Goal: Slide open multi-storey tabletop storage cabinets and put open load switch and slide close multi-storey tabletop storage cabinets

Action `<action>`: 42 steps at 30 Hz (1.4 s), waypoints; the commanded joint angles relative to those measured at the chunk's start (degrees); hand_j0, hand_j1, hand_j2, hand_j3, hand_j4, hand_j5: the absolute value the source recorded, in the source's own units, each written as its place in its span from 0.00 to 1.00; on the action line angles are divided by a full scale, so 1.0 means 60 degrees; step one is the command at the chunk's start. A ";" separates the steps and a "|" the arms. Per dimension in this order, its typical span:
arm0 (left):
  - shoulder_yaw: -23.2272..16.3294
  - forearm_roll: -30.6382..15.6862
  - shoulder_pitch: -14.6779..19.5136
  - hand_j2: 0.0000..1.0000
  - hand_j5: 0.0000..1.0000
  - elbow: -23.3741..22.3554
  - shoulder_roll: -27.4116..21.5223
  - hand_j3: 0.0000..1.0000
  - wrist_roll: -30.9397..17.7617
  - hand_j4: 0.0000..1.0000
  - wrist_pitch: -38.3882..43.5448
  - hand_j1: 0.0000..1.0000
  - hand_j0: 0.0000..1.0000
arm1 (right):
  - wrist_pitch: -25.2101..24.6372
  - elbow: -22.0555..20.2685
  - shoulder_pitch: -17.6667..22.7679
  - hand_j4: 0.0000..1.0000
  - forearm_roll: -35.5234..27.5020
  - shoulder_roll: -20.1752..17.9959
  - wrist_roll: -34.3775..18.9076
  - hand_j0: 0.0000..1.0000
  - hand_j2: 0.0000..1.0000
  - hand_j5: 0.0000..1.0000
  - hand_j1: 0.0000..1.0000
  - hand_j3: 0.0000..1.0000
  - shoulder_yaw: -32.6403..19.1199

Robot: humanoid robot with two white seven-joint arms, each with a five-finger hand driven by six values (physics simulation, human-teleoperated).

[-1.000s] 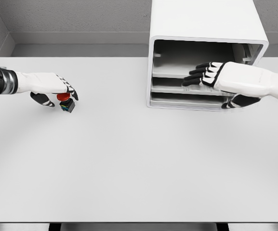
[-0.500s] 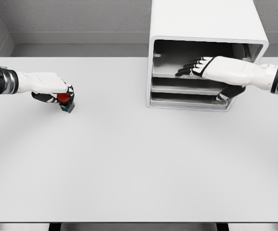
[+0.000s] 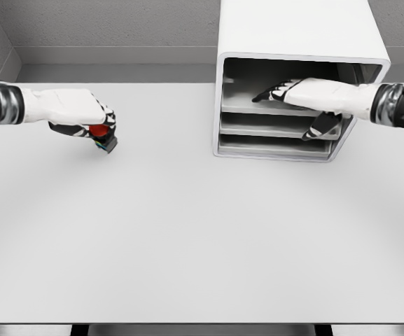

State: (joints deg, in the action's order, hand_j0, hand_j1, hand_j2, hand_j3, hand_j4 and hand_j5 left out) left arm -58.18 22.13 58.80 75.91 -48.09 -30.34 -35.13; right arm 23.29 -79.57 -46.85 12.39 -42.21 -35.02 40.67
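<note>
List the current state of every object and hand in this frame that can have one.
White multi-storey storage cabinet: open at the front, shelves visible.
Small black load switch with red knob: gripped, tilted, apparently lifted off the table.
Left hand: fingers curled around the switch.
Right hand: fingers extended, reaching into the cabinet's top compartment, holding nothing.

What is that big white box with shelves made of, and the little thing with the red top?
The storage cabinet looks like smooth, matte white plastic or painted metal: even, rounded edges, no grain. The load switch in the left hand seems hard plastic, with a glossy red cap on a dark body. It is a render, so this is uncertain.
</note>
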 commanded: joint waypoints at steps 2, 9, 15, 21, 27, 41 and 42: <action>0.0013 -0.0173 0.0058 0.42 0.42 0.0634 -0.0319 0.42 0.0018 0.42 0.0022 0.42 0.42 | -0.0263 0.0268 -0.0015 1.00 0.0307 0.0151 0.0004 1.00 1.00 1.00 1.00 1.00 0.0194; 0.0013 -0.0700 0.0059 0.42 0.42 0.1352 -0.0905 0.42 0.0018 0.42 0.0022 0.42 0.42 | -0.0513 0.0166 -0.0059 1.00 0.0483 0.0078 0.0004 1.00 1.00 1.00 1.00 1.00 0.0297; 0.0013 -0.0832 0.0044 0.42 0.42 0.1937 -0.1110 0.42 0.0018 0.42 0.0022 0.42 0.42 | -0.0162 -0.0610 0.0234 1.00 0.0571 -0.0683 0.0004 1.00 1.00 1.00 1.00 1.00 0.0194; 0.0013 -0.0891 0.0044 0.42 0.42 0.2011 -0.1125 0.42 0.0018 0.42 0.0022 0.42 0.42 | -0.0117 -0.1314 0.0600 1.00 0.0571 -0.0991 0.0004 1.00 1.00 1.00 1.00 1.00 -0.0230; 0.0013 -0.0993 0.0059 0.42 0.42 0.2025 -0.1125 0.42 0.0018 0.42 0.0022 0.42 0.42 | 0.0219 -0.1944 0.0952 1.00 0.0556 -0.1182 0.0004 1.00 1.00 1.00 1.00 1.00 -0.0362; 0.0013 -0.1096 0.0117 0.42 0.42 0.2113 -0.1315 0.42 0.0018 0.42 0.0022 0.42 0.42 | 0.1655 -0.3189 0.1552 1.00 0.0571 -0.1577 0.0004 1.00 1.00 1.00 1.00 1.00 -0.0787; 0.0013 -0.1110 0.0132 0.42 0.42 0.2142 -0.1315 0.42 0.0018 0.42 0.0022 0.42 0.42 | 0.1670 -0.3277 0.1567 1.00 0.0571 -0.1636 0.0004 1.00 1.00 1.00 1.00 1.00 -0.0787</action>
State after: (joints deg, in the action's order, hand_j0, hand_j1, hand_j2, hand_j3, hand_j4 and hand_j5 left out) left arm -57.95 15.86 59.50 88.74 -56.14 -30.26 -35.06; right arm 29.91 -97.24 -37.36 20.61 -52.46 -34.81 35.08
